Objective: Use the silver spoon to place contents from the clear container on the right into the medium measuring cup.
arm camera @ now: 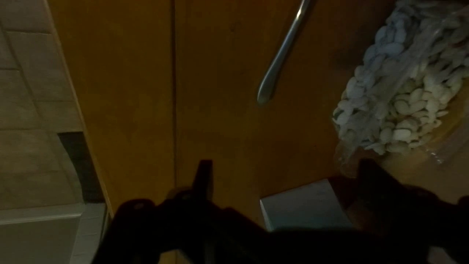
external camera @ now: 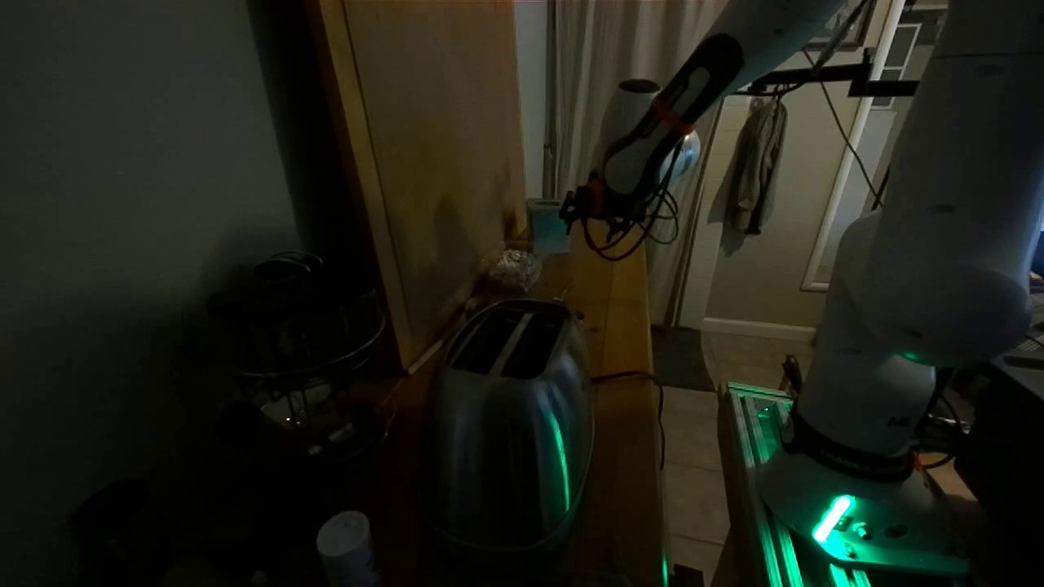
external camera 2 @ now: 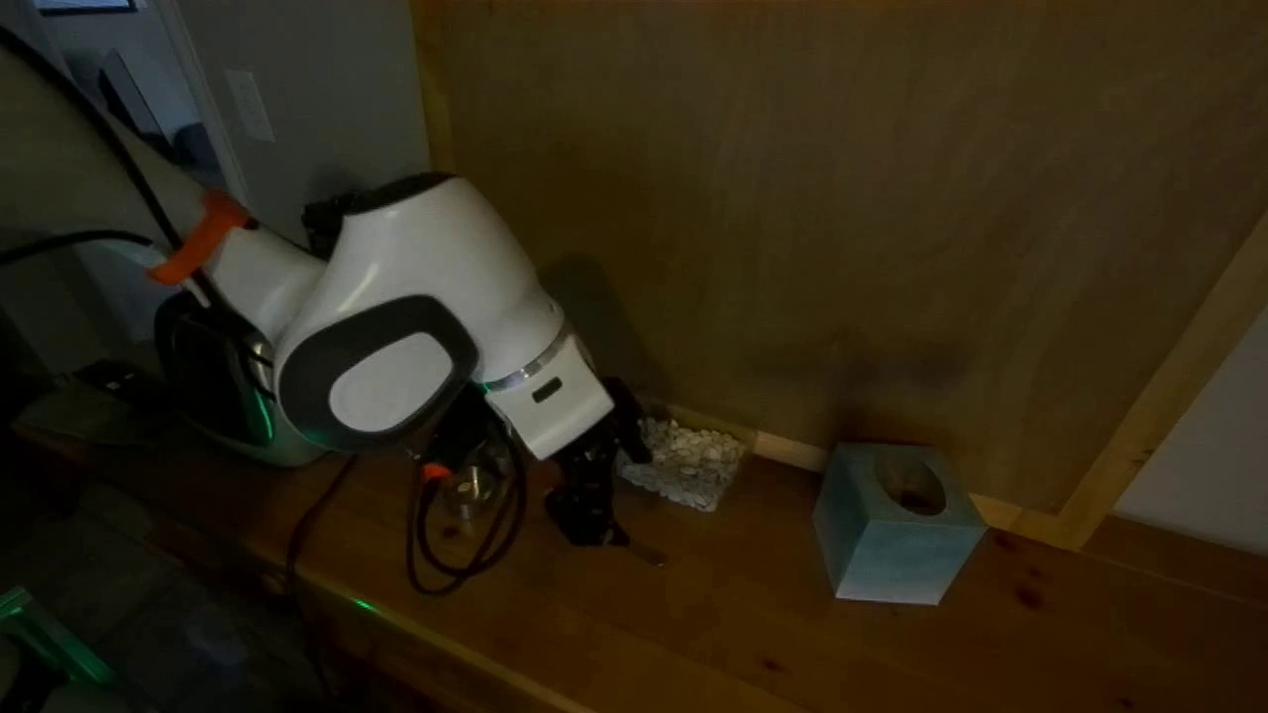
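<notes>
Jaws wide apart, the gripper [arm camera: 285, 162] hangs over the wooden counter [external camera 2: 753, 634]; in an exterior view the silver spoon handle [external camera 2: 649, 555] shows below and right of them, nearer than the clear container [external camera 2: 679, 491] of white pieces [external camera 2: 695, 451].

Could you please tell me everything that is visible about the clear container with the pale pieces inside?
The clear container looks like transparent plastic, roughly rectangular, with glossy reflections. It holds many pale, flat, oval, seed-like pieces. It sits upright on the wooden countertop, close to the wooden panel; contact there is unclear. The open gripper is apart from it. The wrist view cuts off one end, and whether its top is covered, I cannot tell.
</notes>
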Action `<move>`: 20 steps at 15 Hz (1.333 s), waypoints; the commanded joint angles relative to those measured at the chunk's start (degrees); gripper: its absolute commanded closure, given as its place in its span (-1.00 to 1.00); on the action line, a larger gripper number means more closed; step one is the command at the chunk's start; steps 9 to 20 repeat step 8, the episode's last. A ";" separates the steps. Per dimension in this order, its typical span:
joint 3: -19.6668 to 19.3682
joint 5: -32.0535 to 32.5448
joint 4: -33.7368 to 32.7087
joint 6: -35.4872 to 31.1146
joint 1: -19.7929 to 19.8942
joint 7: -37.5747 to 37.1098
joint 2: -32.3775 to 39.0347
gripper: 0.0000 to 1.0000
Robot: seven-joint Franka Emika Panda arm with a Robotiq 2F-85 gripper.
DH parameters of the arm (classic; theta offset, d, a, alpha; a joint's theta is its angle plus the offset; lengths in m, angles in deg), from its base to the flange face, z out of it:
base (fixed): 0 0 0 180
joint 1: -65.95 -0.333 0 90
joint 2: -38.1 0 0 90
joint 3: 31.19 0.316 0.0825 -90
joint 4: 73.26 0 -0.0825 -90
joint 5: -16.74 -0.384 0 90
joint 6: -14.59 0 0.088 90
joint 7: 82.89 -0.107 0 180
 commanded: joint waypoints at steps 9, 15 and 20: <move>1.04 7.11 3.09 0.00 0.28 -2.19 -7.09 -1.00; 1.04 7.11 3.09 0.00 0.28 -2.19 -7.09 -1.00; 1.04 7.11 3.09 0.00 0.28 -2.19 -7.09 -1.00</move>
